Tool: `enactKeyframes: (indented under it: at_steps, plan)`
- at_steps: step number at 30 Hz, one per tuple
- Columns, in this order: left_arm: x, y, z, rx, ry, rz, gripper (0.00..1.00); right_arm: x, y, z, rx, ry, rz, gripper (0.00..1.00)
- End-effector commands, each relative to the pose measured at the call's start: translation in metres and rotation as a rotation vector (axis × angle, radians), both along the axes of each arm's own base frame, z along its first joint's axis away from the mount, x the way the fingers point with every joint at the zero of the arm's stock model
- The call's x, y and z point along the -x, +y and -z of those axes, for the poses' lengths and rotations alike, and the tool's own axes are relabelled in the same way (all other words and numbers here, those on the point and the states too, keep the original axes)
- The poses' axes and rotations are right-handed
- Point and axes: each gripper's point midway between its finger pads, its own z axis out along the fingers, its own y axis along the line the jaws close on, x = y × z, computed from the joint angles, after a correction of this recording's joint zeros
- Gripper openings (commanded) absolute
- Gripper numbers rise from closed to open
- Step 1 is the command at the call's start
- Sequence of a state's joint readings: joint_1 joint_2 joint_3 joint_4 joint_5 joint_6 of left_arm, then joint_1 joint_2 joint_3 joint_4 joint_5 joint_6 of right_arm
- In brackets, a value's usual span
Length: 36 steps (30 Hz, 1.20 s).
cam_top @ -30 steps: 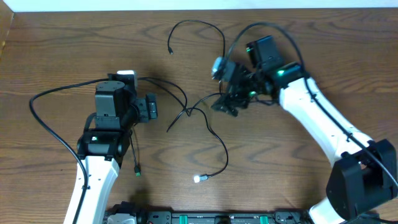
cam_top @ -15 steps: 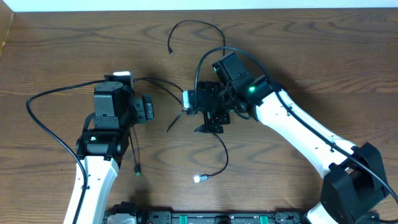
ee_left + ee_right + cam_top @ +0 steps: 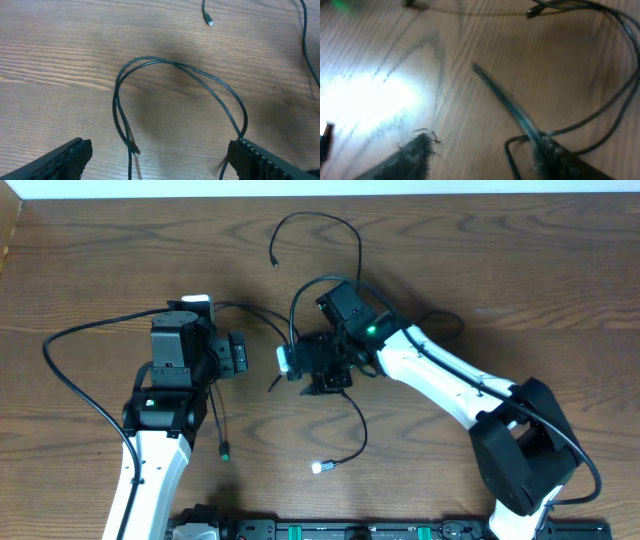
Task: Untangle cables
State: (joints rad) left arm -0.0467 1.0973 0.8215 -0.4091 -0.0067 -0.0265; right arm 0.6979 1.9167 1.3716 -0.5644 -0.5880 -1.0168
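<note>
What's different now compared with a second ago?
The right gripper swung left to the spot where the cables cross, its jaws apart, no grip showing yet. The left gripper stayed open and still, and the cable ends lie where they were.

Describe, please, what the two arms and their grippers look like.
Both the left arm and right arm have smooth white link shells with boxy black joint housings, each showing a small green light. The left gripper and right gripper are black. A thick black wire loops alongside each arm.
</note>
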Motion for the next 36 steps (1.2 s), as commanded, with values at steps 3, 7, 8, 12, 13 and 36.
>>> enactKeyframes:
  at_steps: [3,7,8,12,13,36]
  plan:
    - [0.001,0.004,-0.002,-0.005,-0.005,-0.017,0.92,0.011,0.008,0.0,-0.011,0.01,-0.033,0.2]
    - [0.001,0.004,-0.002,-0.005,-0.005,-0.017,0.92,0.008,0.009,-0.003,-0.019,0.016,-0.01,0.01]
    - [0.001,0.004,-0.002,-0.005,-0.005,-0.017,0.92,0.006,0.01,-0.004,-0.025,0.019,0.004,0.01]
    - [0.001,0.004,-0.002,-0.005,-0.005,-0.017,0.92,-0.011,0.014,-0.021,-0.08,0.019,0.091,0.01]
    - [0.001,0.004,-0.002,-0.005,-0.005,-0.017,0.92,-0.016,0.015,-0.03,-0.103,0.016,0.12,0.01]
    - [0.001,0.004,-0.002,-0.005,-0.005,-0.017,0.92,-0.087,-0.185,-0.329,-0.406,-0.734,0.861,0.01]
